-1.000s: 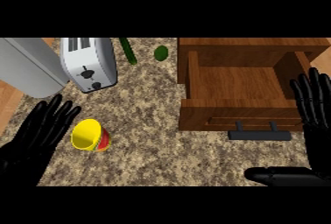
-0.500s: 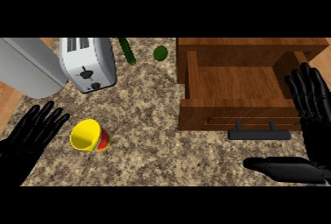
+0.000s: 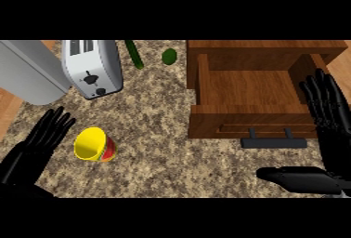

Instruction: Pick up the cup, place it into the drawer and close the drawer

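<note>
A yellow cup (image 3: 94, 145) with a red band stands upright on the speckled counter, its mouth facing up. My left hand (image 3: 34, 148) is open just left of it, fingers straight, a small gap between them and the cup. The wooden drawer (image 3: 254, 90) stands pulled out at the upper right, nothing inside, with a dark handle (image 3: 274, 142) on its front. My right hand (image 3: 328, 116) is open along the drawer's right side, fingers pointing up, its thumb (image 3: 298, 178) stretched left below the handle.
A silver toaster (image 3: 91, 67) stands at the upper left beside a grey appliance (image 3: 27, 74). A green cucumber (image 3: 134, 55) and a green lime-like fruit (image 3: 169, 56) lie at the counter's back. Wood floor shows at the far left.
My left hand has drawn back downward and to the left, away from the cup. The right hand has shifted slightly up along the drawer's side, and its thumb has barely moved. The cup has not moved.
</note>
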Controlling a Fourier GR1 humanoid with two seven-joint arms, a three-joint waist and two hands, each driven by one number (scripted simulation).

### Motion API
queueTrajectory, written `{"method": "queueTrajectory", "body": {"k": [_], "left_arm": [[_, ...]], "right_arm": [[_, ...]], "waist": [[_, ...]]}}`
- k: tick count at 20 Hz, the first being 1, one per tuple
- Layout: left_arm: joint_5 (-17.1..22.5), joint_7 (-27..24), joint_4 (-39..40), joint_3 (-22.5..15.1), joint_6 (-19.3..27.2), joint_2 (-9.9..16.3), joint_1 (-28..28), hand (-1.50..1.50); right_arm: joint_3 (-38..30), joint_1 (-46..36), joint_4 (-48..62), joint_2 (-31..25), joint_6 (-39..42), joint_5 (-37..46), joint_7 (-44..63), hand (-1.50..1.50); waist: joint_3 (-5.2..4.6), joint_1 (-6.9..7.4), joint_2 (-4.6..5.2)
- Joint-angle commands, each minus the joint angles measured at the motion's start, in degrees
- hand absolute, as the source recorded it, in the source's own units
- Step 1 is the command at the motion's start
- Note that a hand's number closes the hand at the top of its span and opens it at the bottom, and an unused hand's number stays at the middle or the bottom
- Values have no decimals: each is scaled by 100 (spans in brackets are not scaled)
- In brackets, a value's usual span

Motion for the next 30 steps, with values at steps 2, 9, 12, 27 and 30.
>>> {"method": "queueTrajectory", "body": {"k": [2, 9, 12, 27, 30], "left_arm": [[-614, -887, 1390, 443, -370, 403, -238, -150], [-1754, -2090, 3108, 301, 34, 297, -892, -150], [-2251, -2795, 3869, 142, 311, 194, -1067, -150], [-2447, -4505, 6806, 272, 364, 566, -2629, -150], [-2675, -5052, 7101, 108, 594, 419, -2421, -150]], "right_arm": [[-62, -150, 117, -35, 57, 15, -30, -150], [-315, -7, 53, -57, 252, -288, -88, -150], [-268, 1, 235, -8, 286, -195, -293, -150], [-275, -270, 598, 39, 397, -181, -418, -150], [-563, -191, 409, -160, 538, -441, -308, -150]], "waist": [[-2, -3, 7], [-1, -22, 4], [-2, -18, 7], [-18, -104, 48], [-20, -132, 47]]}}
